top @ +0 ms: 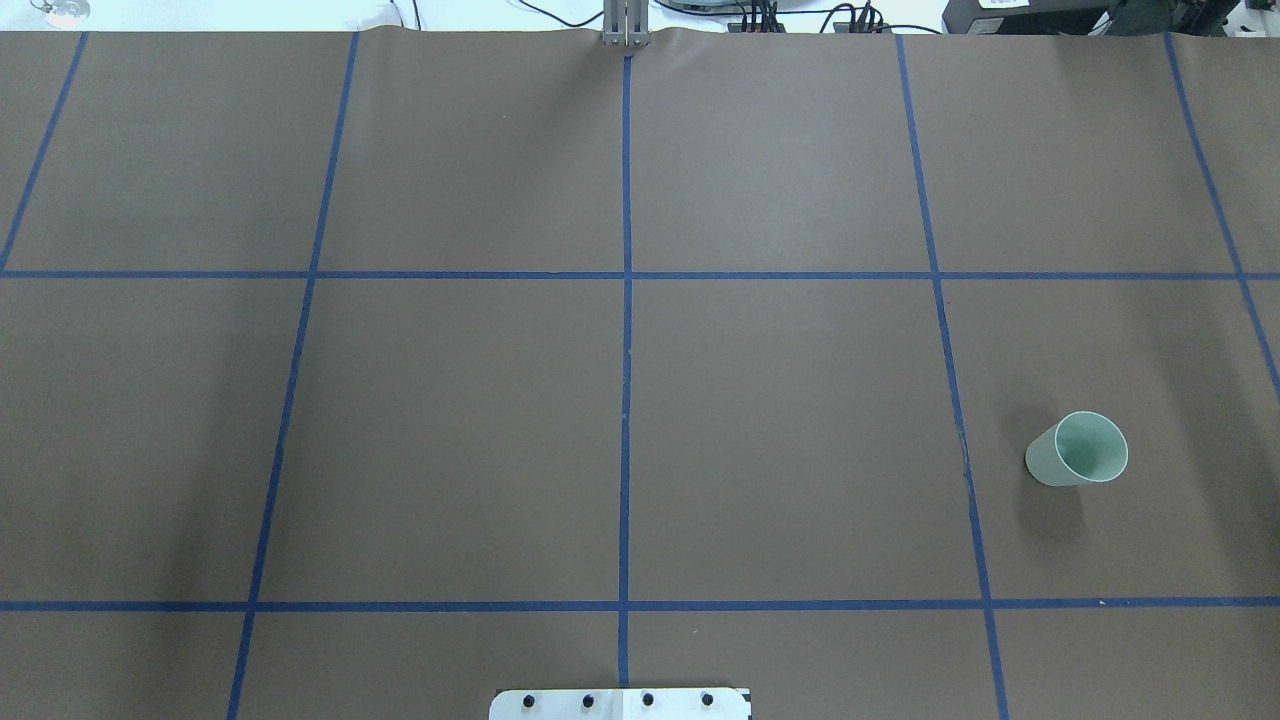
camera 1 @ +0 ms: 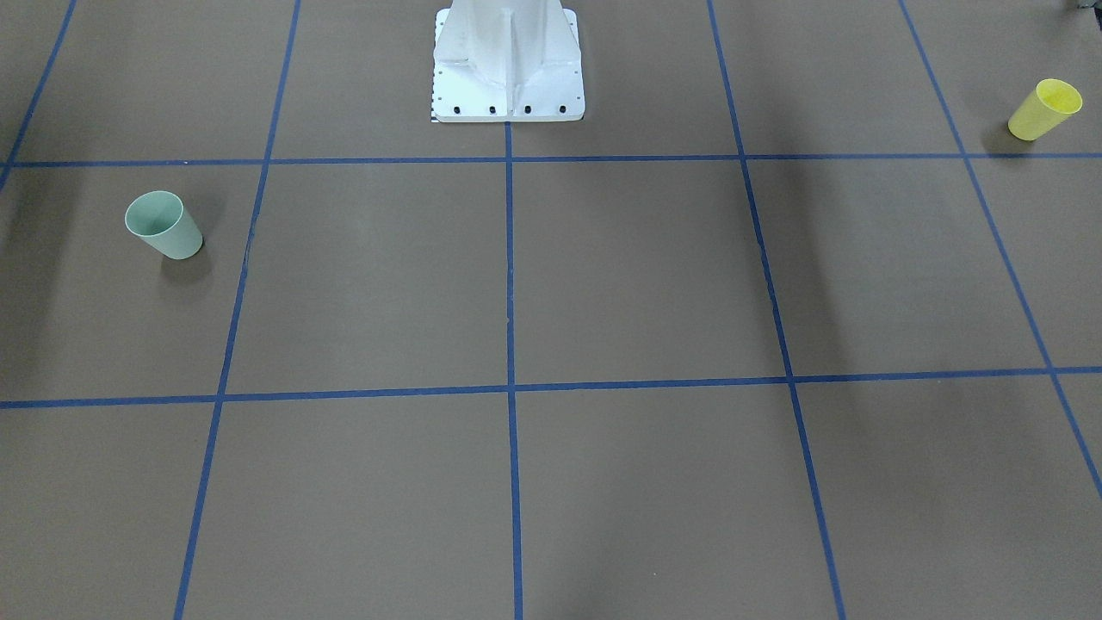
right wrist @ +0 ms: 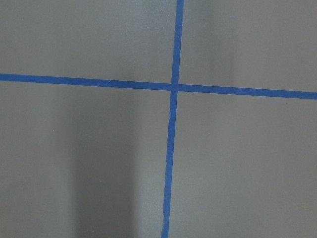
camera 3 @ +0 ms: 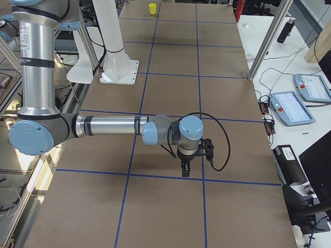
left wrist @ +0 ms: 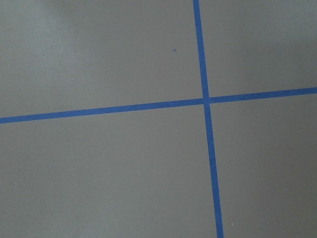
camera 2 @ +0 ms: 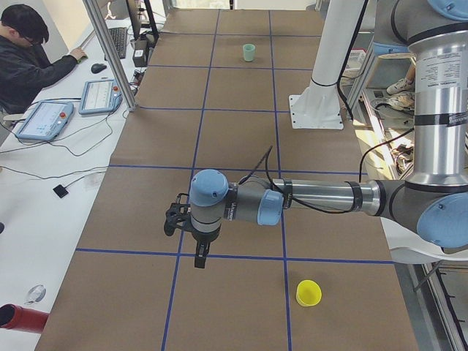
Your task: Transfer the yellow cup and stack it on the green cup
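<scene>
The yellow cup [camera 1: 1044, 109] stands upright on the brown table at the robot's left end; it also shows in the exterior left view [camera 2: 308, 293] and far off in the exterior right view [camera 3: 152, 8]. The green cup [camera 1: 164, 226] stands upright at the robot's right end, and shows in the overhead view [top: 1077, 449] and the exterior left view [camera 2: 249, 52]. My left gripper [camera 2: 197, 257] hangs above the table, away from the yellow cup. My right gripper [camera 3: 185, 169] hangs above the table's right part. Both show only in side views; I cannot tell whether they are open or shut.
The white robot pedestal [camera 1: 508, 69] stands at the table's middle near edge. Blue tape lines [top: 626, 300] grid the brown table. A metal frame post [camera 2: 110, 51] and a desk with an operator [camera 2: 29, 58] and tablets stand across the table.
</scene>
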